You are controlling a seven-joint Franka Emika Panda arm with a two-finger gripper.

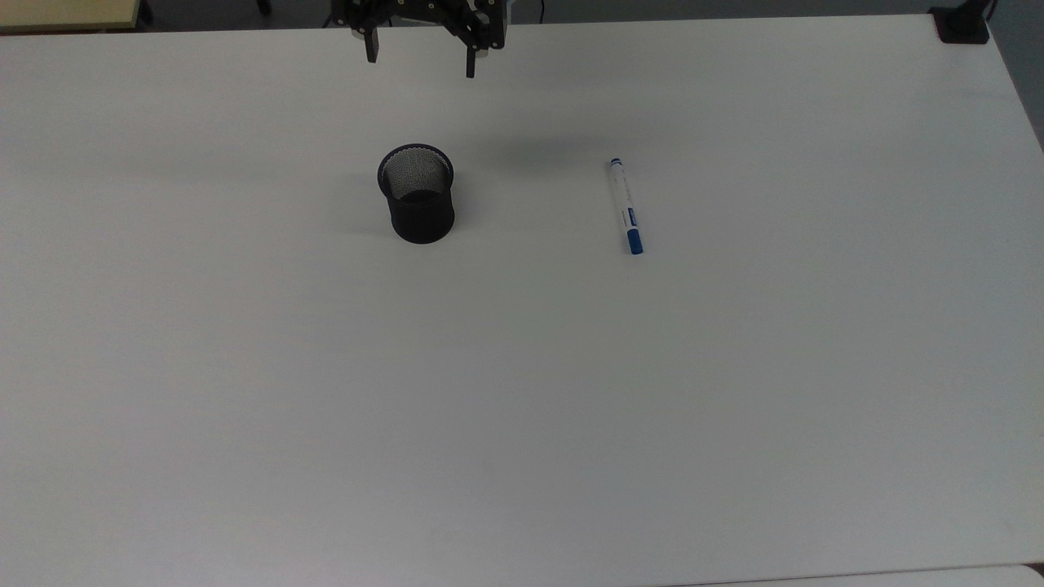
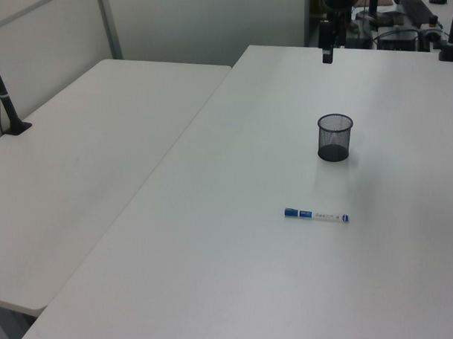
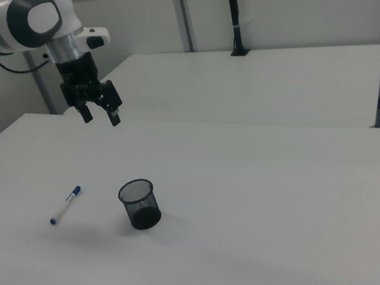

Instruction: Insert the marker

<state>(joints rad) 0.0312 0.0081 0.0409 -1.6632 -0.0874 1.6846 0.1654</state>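
my claw [image 1: 419, 59] hangs spread wide, holding nothing. the marker [image 1: 626, 206] lies flat on the tabletop [image 1: 522, 391], well apart from the cup [image 1: 418, 204].

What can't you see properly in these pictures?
- The robot arm above the end effector: cut off by the top edge of the top view.
- The writing on the marker label: too small to read in the top view.
- The floor of the black mesh cup: too dark to make out in the right view.
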